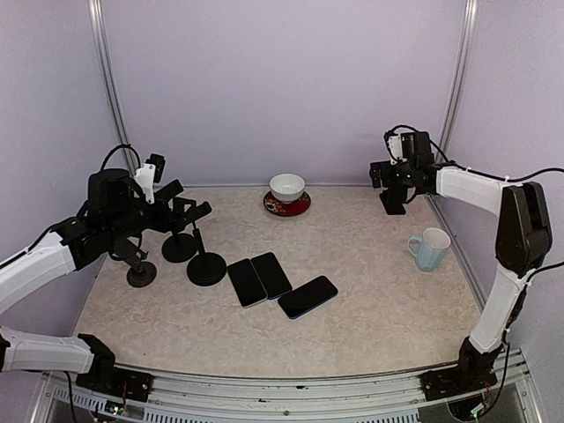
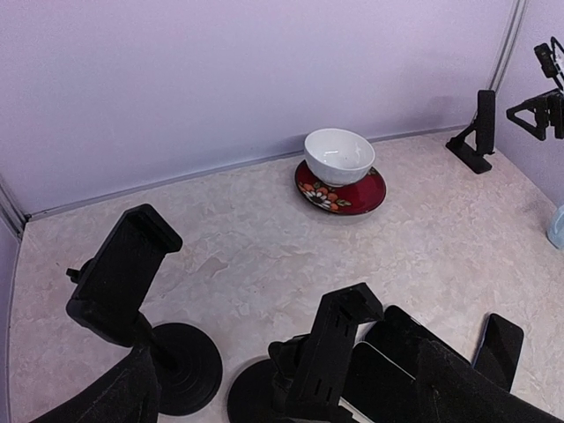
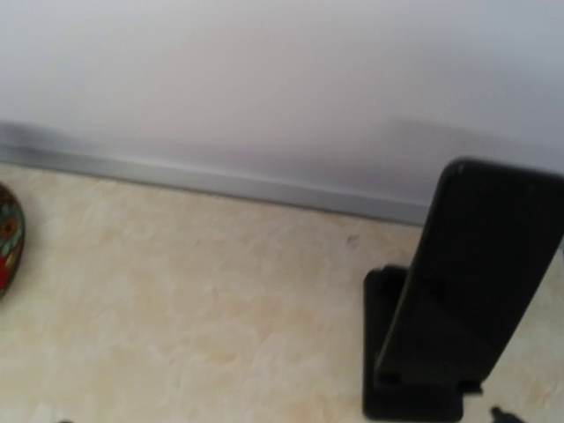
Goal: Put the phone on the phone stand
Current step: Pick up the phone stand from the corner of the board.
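Note:
Three black phones lie flat mid-table: one (image 1: 246, 282), one (image 1: 271, 275) and one (image 1: 308, 297). Three empty black phone stands stand left of them: one (image 1: 180, 240), one (image 1: 205, 263) and one (image 1: 139, 269). My left gripper (image 1: 181, 201) hovers open and empty over the stands. Its wrist view shows two stands, one (image 2: 123, 269) and one (image 2: 339, 348), between its fingers (image 2: 119, 397), with the phones (image 2: 388, 374) beyond. A fourth phone (image 3: 480, 282) leans on a stand (image 1: 392, 203) in the far right corner. My right gripper (image 1: 389, 174) is open beside it.
A white bowl (image 1: 287, 186) sits on a red patterned plate (image 1: 286, 207) at the back centre. A light blue mug (image 1: 429, 248) stands at the right. Light purple walls close the back and sides, with metal posts at the corners.

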Controlling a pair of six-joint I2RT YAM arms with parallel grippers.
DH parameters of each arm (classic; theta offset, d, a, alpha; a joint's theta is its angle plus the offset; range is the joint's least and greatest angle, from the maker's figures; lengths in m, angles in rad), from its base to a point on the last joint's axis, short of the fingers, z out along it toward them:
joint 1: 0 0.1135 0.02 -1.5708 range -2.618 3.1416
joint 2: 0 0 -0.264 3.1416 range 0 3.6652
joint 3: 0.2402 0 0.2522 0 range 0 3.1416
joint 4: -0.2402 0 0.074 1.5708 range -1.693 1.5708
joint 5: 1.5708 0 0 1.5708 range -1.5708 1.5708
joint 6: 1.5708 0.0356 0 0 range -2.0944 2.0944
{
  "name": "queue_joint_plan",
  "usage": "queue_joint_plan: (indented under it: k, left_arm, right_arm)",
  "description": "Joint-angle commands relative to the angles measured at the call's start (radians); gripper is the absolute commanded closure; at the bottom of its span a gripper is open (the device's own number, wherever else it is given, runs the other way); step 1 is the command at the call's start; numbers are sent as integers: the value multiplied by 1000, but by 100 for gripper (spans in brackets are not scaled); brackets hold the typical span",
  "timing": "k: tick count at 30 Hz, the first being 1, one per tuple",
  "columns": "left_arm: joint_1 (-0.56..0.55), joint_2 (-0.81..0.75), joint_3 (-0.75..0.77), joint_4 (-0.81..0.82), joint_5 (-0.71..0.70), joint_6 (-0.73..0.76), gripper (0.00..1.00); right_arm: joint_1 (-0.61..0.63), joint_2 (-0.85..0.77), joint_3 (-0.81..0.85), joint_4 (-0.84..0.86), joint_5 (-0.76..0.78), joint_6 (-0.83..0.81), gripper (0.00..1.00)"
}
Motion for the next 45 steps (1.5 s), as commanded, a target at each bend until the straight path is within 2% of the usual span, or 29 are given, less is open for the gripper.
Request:
queue_joint_plan:
  k: [1, 13, 21, 24, 28, 34, 39, 45]
  left_arm:
    - [6, -29, 0, 27, -3, -7, 1]
    - [8, -105, -20, 54, -55, 2, 1]
    - [20, -144, -29, 58, -151, 1, 1]
    - [36, -140, -28, 45, -227, -17, 1]
    - [74, -102, -8, 0, -322, -57, 1]
    - [133, -35, 44, -79, -375, -108, 1]
    - [187, -2, 111, -187, -368, -190, 1]
    - [313, 1, 45, -209, -242, -264, 1]
  right_arm:
    - [28, -88, -94, 32, 19, 32, 0]
    - [87, -183, -367, 160, -45, 86, 0]
    - [116, -155, -384, 156, -78, 92, 0]
    - [124, -146, -380, 154, -95, 93, 0]
    - [128, -149, -388, 164, -116, 88, 0]
    - [128, -163, -405, 181, -108, 67, 0]
    - [128, -168, -406, 177, -99, 57, 0]
    - [127, -160, -408, 185, -103, 56, 0]
